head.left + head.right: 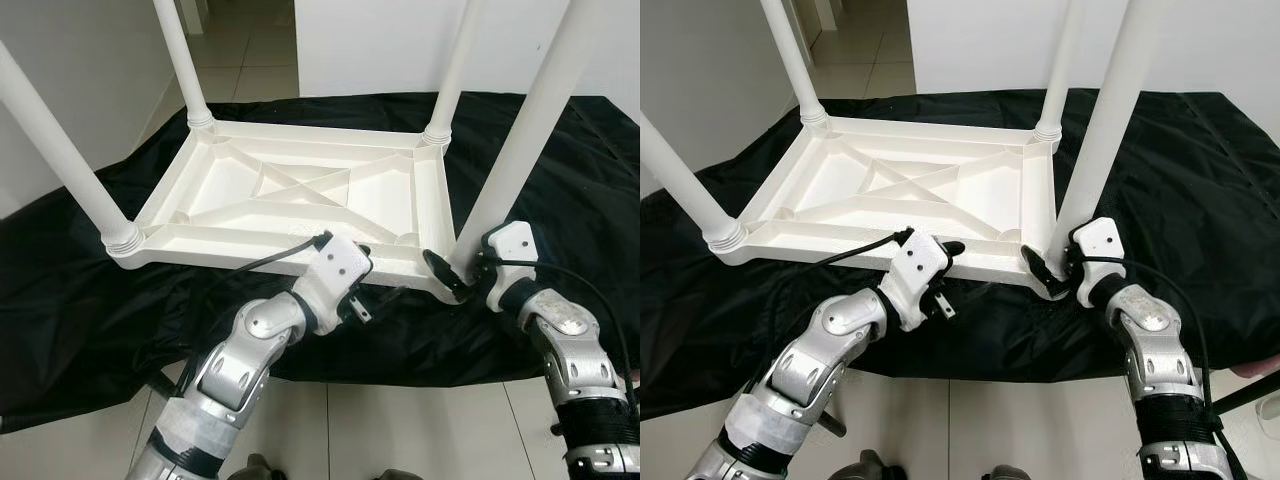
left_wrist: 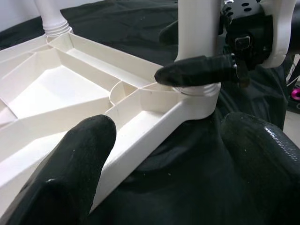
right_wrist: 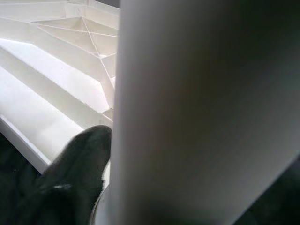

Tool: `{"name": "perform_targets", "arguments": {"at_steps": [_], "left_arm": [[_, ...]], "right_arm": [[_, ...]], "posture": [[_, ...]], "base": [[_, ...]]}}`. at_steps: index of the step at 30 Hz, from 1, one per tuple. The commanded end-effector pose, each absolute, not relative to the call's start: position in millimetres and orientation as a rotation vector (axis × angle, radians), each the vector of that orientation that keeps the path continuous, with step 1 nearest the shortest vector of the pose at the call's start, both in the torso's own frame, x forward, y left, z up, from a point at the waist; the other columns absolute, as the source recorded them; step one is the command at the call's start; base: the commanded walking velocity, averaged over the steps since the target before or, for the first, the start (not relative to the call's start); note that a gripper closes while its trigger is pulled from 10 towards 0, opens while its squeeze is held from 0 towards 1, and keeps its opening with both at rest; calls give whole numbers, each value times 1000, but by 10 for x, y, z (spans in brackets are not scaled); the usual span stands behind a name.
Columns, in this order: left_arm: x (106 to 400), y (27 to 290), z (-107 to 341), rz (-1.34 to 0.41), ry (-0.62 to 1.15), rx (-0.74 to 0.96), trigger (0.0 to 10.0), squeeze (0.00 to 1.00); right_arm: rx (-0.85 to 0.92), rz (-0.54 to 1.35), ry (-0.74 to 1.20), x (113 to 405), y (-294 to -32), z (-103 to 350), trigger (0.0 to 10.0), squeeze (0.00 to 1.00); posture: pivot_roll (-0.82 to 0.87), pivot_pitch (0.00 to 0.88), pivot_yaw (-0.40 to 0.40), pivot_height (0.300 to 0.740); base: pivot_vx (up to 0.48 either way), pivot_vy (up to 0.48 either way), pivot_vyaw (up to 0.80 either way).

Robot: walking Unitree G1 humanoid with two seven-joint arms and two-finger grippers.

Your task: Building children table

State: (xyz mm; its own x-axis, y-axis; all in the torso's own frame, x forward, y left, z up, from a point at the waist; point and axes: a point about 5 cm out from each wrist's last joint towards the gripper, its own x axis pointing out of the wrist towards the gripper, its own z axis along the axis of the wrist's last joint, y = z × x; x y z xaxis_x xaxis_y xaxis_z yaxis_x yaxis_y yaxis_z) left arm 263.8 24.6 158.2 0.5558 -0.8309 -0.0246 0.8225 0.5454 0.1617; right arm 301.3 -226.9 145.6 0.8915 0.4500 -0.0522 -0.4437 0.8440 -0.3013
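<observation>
Right gripper (image 1: 455,270) clamping near leg (image 1: 520,150) of upturned white table (image 1: 290,190).

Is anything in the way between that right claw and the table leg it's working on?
Nothing visible. The right end effector already grips the near right leg at its base, where it meets the upturned tabletop.

Tops of all four table legs (image 1: 534,120) cut off by upper or left edge.
</observation>
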Motion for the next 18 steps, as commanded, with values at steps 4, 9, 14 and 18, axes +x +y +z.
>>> {"name": "perform_targets", "arguments": {"at_steps": [4, 9, 14, 18], "left_arm": [[2608, 246, 1552, -993, -54, 198, 10000, 0], [2625, 243, 1570, -980, -62, 198, 10000, 0], [2635, 244, 1580, -978, -69, 203, 10000, 0], [2649, 238, 1595, -975, -75, 205, 10000, 0]], "right_arm": [[-331, 507, 15, 3055, -2269, 1401, 0, 0], [-314, 497, 31, 3056, -2326, 1362, 0, 0], [-301, 486, 35, 3055, -2346, 1347, 0, 0], [-274, 410, 44, 3071, -2365, 1332, 10000, 0]], "posture": [[-32, 18, 56, 740], [-37, 13, 60, 740], [-37, 13, 60, 740], [-41, 11, 61, 740]], "base": [[0, 0, 0], [0, 0, 0], [0, 0, 0], [0, 0, 0]]}}
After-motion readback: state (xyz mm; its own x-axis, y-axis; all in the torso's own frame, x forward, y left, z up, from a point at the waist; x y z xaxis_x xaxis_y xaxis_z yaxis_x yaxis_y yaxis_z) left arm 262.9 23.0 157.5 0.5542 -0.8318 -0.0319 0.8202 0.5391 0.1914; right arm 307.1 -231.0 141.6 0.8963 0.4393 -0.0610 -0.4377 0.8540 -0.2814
